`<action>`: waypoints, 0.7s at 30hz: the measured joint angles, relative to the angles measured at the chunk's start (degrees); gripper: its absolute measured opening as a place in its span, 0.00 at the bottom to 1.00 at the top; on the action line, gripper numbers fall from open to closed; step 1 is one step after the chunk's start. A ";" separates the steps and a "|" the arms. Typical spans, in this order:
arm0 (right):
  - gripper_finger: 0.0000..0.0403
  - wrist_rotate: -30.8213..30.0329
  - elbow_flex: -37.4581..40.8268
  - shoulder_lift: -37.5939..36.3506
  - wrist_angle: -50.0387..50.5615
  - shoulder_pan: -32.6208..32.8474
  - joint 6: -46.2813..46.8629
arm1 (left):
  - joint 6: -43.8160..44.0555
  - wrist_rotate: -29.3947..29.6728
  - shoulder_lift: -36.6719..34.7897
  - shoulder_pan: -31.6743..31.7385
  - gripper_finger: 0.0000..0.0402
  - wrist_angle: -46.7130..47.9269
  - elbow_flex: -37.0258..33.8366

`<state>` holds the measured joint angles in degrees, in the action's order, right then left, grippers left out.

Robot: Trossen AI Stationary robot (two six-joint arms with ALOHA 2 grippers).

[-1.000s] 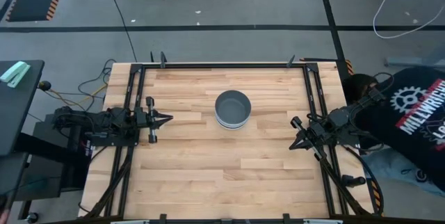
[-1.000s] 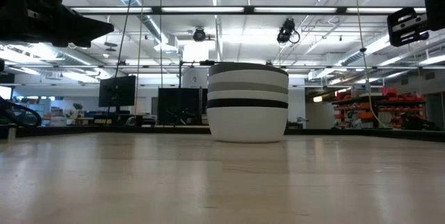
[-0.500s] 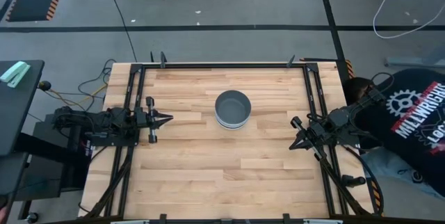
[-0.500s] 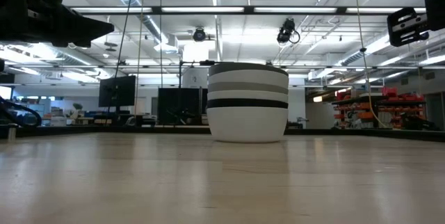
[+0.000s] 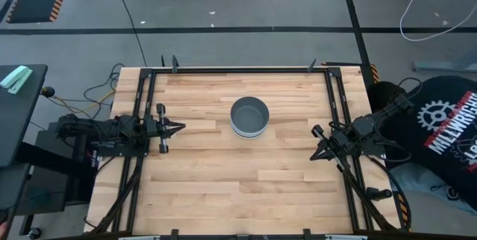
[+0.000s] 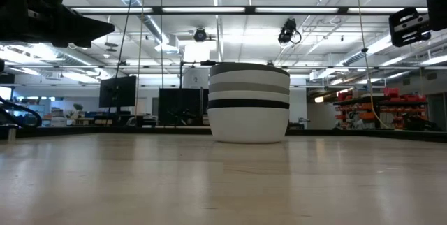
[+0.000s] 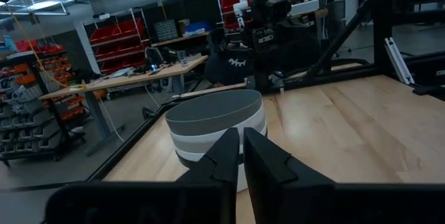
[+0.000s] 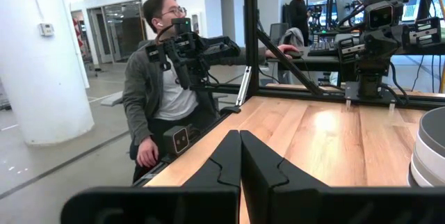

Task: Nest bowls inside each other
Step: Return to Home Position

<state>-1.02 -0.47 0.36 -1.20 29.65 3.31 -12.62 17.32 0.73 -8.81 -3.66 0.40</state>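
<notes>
Bowls [image 5: 248, 116] nested between distant left tool [image 5: 181, 127] and right tool [image 5: 314, 156], both pressed together.

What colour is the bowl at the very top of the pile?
Dark grey. The top bowl shows best in the high view.

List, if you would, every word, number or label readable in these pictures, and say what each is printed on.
"MILLWRIGH": white letters on the black shirt of the person at the table's right edge, high view; the word's end runs off the picture.
"LO": line beneath it, cut off by the edge.
Stack of bowls and table: no writing.
Shelf bins and screens in the room behind: too small to read.
</notes>
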 joint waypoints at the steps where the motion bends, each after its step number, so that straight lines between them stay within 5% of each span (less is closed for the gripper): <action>1: 0.02 0.00 0.00 0.00 0.00 0.00 -0.02 | 0.00 0.00 0.00 0.02 0.08 0.00 0.00; 21: 0.02 0.00 0.00 0.00 -0.02 0.00 0.00 | 0.00 -0.01 0.01 0.00 0.08 0.00 0.00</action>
